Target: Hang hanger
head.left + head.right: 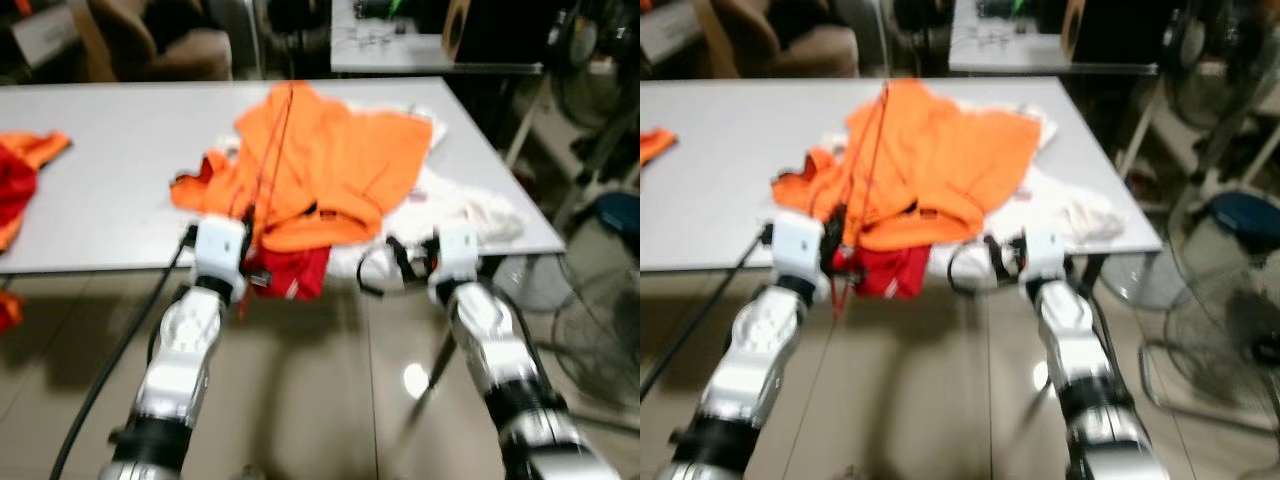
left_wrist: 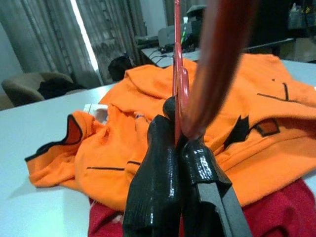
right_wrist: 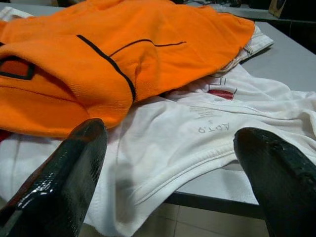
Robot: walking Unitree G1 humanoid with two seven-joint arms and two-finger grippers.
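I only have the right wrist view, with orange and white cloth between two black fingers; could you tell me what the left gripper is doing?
Observer: The left gripper is shut on a red hanger above the orange garment.
Operator: Thank you. Is there other clothing?
Observer: Yes, a red garment hangs over the table edge beneath the orange one.
Operator: And my right gripper?
Observer: The right gripper is open at the table edge, by the white shirt.

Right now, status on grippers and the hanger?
Left gripper shut on red hanger. Right gripper open at table edge, over white shirt. Orange garment lies under hanger.
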